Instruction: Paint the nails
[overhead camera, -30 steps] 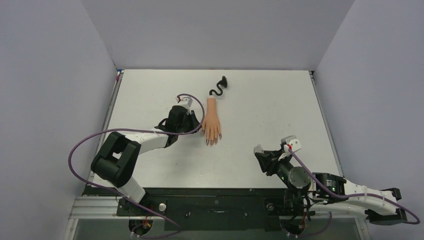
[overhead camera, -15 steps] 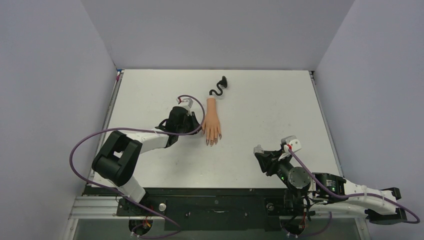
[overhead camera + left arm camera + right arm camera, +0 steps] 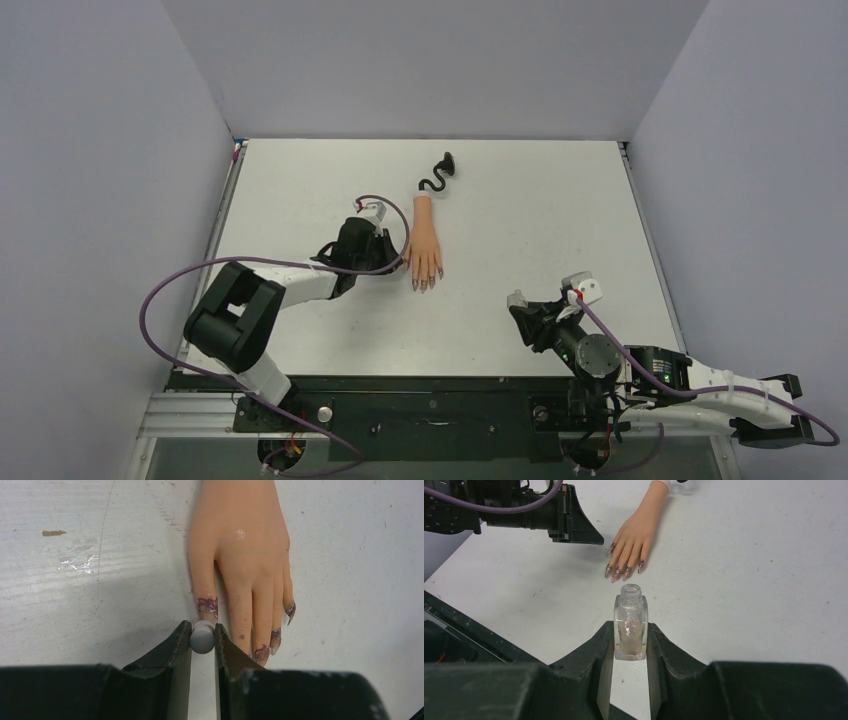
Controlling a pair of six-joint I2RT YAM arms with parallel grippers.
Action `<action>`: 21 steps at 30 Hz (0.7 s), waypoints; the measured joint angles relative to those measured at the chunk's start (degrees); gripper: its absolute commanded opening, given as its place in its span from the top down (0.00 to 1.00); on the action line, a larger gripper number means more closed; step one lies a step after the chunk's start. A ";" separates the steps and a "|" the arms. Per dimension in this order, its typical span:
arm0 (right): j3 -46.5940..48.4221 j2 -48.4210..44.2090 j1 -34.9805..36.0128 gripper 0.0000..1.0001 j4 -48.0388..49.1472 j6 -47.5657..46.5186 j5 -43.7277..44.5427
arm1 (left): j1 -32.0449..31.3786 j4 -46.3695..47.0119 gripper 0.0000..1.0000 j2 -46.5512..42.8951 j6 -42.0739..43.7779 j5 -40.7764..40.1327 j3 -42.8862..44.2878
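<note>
Near the middle of the white table (image 3: 560, 220), one peach mannequin hand (image 3: 424, 248) lies flat, palm down. Its long axis runs from the far edge toward the arms. A curly black stem (image 3: 437, 180) leaves the wrist on the far side, and the fingertips point at the near edge, so the nails (image 3: 617, 572) sit at the near end of the hand.

The right wrist view shows five nails, all smeared dark purple. The left wrist view shows four (image 3: 207, 605), with the remaining tip hidden behind a gripper finger.

The left gripper (image 3: 202, 630) comes in low from the hand's thumb side, its two fingers pinched on a single small grey round knob (image 3: 202, 638). The thumb nail lies straight ahead of the fingertips, just beyond the knob; whether they touch cannot be told. The other nails lie off to the right of the jaws in that view.

The right gripper (image 3: 630, 630) clamps the one clear bottle (image 3: 630, 625), which stands upright with its neck uncapped. The nails lie ahead of it and slightly left, well apart from its fingers.
</note>
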 measured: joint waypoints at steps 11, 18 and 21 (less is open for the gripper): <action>0.00 0.00 0.24 1.00 0.00 -0.02 0.37 | -0.61 -0.07 1.00 -1.57 0.04 0.17 -1.38; 0.00 0.00 0.24 1.00 0.00 0.00 0.37 | -0.90 -0.13 1.00 -2.73 0.13 0.39 -1.57; 0.00 0.00 0.24 1.00 0.00 -0.02 0.37 | -0.94 -0.68 1.00 -3.15 0.57 0.37 -1.55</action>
